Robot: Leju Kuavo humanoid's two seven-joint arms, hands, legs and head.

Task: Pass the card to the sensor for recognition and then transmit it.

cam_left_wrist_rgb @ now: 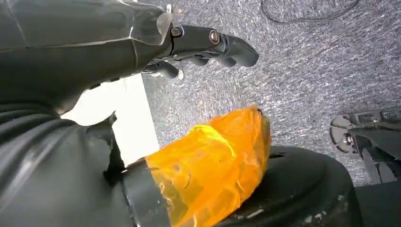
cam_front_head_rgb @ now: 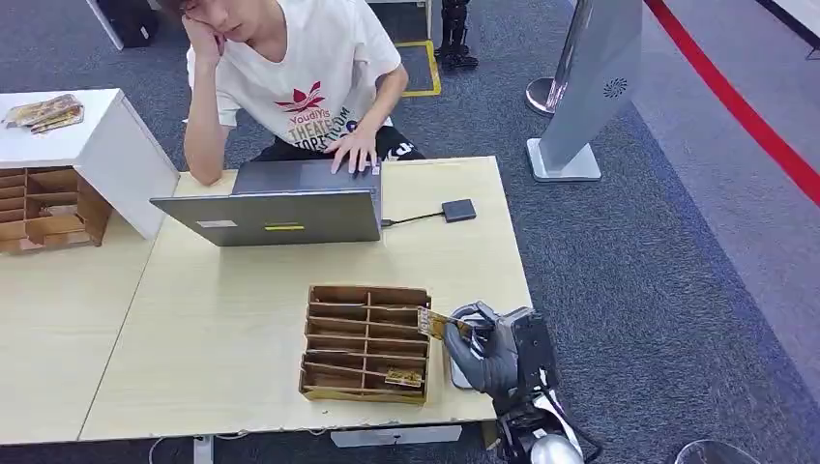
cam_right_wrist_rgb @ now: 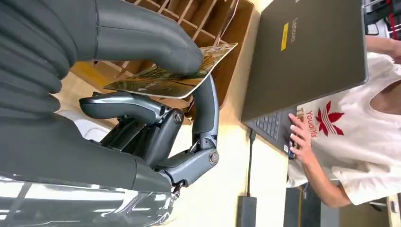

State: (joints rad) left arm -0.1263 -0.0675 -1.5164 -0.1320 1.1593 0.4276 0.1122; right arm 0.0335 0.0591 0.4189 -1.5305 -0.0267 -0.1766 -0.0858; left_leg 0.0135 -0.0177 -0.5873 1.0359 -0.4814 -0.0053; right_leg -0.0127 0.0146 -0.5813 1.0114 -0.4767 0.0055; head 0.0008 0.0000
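1. The head view looks forward and down from high on the robot, over the tabletop (cam_front_head_rgb: 242,319), with a person (cam_front_head_rgb: 290,77) seated at its far edge behind a laptop (cam_front_head_rgb: 280,208).
2. The right wrist view sits close behind the right robot hand (cam_right_wrist_rgb: 156,118), turned on its side, facing across the tabletop toward the far edge.
3. These two views share the wooden divider box (cam_front_head_rgb: 366,343), the card (cam_front_head_rgb: 440,322) in the right robot hand, the laptop and the person.
4. The left wrist view sits close behind the left robot hand (cam_left_wrist_rgb: 208,45), looking down at grey carpet (cam_left_wrist_rgb: 321,61).
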